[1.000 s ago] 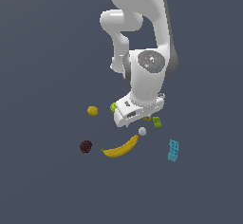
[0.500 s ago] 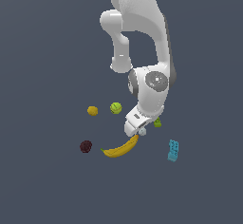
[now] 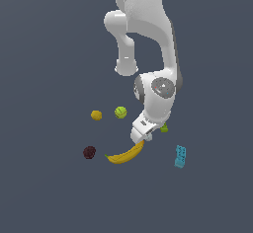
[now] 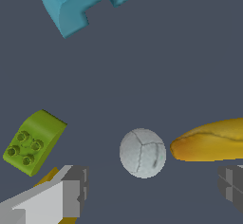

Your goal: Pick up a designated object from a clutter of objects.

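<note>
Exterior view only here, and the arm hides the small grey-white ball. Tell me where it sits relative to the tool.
Observer: The wrist view shows the grey-white ball roughly centred in the gap of the open tool, touching neither finger.
Operator: Report what crowds it.
Observer: The banana tip ends just beside the ball, with a thin gap between them.
Operator: Name anything else near the fingers.
Observer: A yellow piece peeks out from under one finger; the green block lies apart from the ball.
</note>
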`<action>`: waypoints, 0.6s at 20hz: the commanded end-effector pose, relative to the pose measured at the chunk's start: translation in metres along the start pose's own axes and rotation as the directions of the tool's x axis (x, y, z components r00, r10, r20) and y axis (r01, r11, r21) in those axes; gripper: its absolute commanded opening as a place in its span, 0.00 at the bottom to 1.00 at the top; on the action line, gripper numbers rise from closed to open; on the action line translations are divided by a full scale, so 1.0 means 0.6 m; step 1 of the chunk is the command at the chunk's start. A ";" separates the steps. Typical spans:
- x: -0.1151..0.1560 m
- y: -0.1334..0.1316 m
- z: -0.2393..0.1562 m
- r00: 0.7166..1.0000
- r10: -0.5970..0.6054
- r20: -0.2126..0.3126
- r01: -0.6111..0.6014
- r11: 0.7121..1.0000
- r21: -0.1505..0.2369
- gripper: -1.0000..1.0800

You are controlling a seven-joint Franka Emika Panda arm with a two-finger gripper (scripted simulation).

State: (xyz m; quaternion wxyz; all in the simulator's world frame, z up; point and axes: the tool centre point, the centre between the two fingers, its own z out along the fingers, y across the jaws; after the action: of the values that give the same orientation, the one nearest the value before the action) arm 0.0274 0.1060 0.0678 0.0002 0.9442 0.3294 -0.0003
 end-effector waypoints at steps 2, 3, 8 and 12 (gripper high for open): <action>-0.001 -0.001 0.020 1.000 -0.002 0.000 0.002 1.000 0.000 0.96; -0.001 -0.001 0.028 1.000 -0.002 0.000 0.002 1.000 0.000 0.96; -0.001 -0.002 0.066 1.000 -0.005 0.000 0.005 1.000 0.000 0.96; 0.000 -0.001 0.078 1.000 -0.005 -0.001 0.005 1.000 0.000 0.96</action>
State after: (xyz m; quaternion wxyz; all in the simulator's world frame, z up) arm 0.0360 0.1124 0.0375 0.0021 0.9421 0.3349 0.0141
